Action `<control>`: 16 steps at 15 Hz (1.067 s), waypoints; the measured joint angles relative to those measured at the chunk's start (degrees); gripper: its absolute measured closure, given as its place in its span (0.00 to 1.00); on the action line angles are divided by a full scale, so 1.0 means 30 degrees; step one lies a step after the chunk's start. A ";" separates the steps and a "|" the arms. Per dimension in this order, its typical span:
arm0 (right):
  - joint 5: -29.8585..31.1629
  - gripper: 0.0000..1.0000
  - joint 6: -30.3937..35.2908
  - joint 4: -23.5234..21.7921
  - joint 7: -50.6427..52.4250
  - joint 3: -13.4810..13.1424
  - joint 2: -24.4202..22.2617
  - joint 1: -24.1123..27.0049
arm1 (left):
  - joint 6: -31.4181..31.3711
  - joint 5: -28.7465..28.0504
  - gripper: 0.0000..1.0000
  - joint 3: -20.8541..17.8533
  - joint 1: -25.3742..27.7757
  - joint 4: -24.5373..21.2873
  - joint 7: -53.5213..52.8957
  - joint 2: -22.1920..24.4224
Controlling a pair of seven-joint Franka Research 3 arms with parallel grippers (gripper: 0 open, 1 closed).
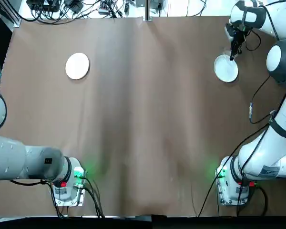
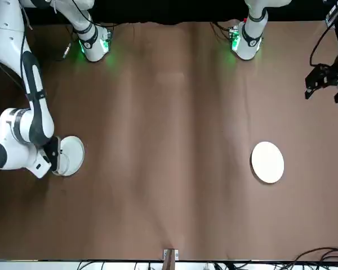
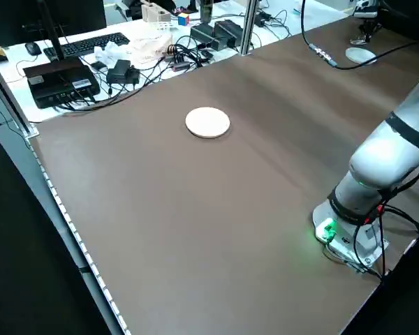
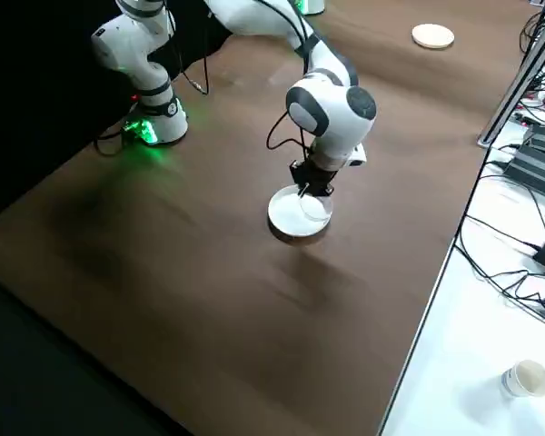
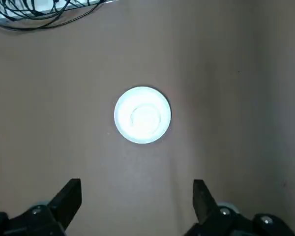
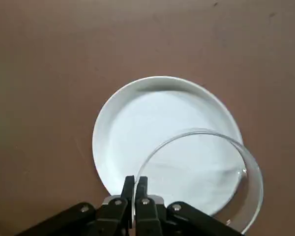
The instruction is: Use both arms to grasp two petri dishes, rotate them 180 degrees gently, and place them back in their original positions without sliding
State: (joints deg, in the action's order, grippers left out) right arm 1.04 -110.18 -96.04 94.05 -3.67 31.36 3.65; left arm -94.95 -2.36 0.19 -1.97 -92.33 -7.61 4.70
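Your right gripper (image 6: 136,179) pinches the clear petri dish (image 6: 256,196) by its wall, partly over the right white plate (image 6: 123,128) — an off-centre grip risks tipping — while your left gripper (image 5: 137,183), wide apart, faces the left white plate (image 5: 125,115), well apart from it.

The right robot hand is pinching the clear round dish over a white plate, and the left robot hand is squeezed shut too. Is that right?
Not quite: the left gripper is open, as the left wrist view shows. The rest stands.
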 joint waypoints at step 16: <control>0.0005 0.94 -0.2273 -0.2584 0.0684 -0.0008 -0.0002 0.0161 | 0.1985 0.0013 0.00 -0.0184 -0.0400 -0.0020 0.1827 0.1459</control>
State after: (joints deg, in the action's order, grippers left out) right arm 1.06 -117.00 -103.79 96.11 -3.69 31.35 4.13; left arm -88.99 -2.32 -0.36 -3.17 -92.39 -2.13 9.07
